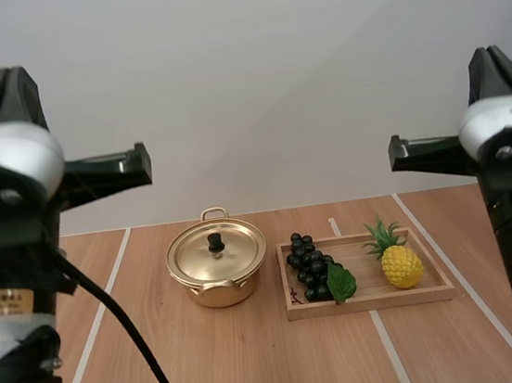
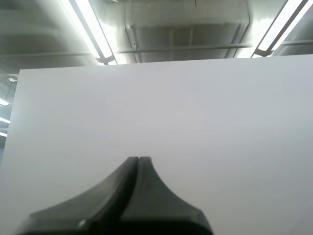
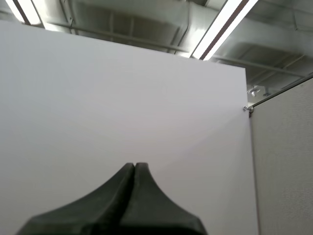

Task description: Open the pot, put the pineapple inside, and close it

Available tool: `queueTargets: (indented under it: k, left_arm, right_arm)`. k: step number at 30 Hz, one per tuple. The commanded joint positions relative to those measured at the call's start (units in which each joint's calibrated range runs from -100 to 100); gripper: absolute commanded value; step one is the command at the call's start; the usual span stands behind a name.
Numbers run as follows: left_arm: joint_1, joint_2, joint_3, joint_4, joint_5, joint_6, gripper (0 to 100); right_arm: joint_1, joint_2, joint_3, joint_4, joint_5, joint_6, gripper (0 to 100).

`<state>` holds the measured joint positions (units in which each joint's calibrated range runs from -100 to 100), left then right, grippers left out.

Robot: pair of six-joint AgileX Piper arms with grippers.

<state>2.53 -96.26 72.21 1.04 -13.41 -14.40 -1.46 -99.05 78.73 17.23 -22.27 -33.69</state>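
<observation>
Your surface (image 1: 230,363) carries the wooden tray (image 1: 437,293) just right of the pot (image 1: 219,289), whose lid (image 1: 198,255) is on. The grapes (image 1: 308,264) lie at the tray's left end and the pineapple (image 1: 401,265) at its right. Your likeliest trouble is the lid's small knob (image 1: 214,241): an off-centre pinch could slip or drag the pot. A careless reach might topple the pineapple. Both arms are raised well above everything, with the left gripper (image 2: 138,159) and right gripper (image 3: 134,165) pointing forward, fingers pressed together on nothing.

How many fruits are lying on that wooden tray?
2: a bunch of grapes at the tray's left end, and a pineapple at its right end. None looks hidden.
</observation>
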Motion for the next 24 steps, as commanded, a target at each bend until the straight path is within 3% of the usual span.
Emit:
queueTargets:
  k: [1, 9, 14, 19, 24]
  left_arm:
    - [0.14, 3.87, -7.86, -1.04, 8.29, -0.69, 0]
    - [0.14, 18.7, -26.52, -1.04, 30.96, -0.5, 0]
    - [0.14, 27.66, -34.13, -1.04, 46.27, -0.5, 0]
    - [0.14, 34.84, -35.96, -1.04, 56.55, 3.17, 0]
    - [0.14, 41.9, -35.96, -1.7, 60.62, 8.67, 0]
  right_arm:
    - [0.15, 2.57, -8.39, 0.59, 16.25, -0.75, 0]
    - [-1.48, 12.9, -25.65, -2.6, 34.04, -0.7, 0]
    - [-3.96, 22.1, -34.2, -3.54, 53.63, 1.06, 0]
    - [-5.34, 30.15, -37.95, -11.69, 65.41, 7.29, 0]
    - [-5.34, 36.42, -38.1, -13.21, 72.1, 7.29, 0]
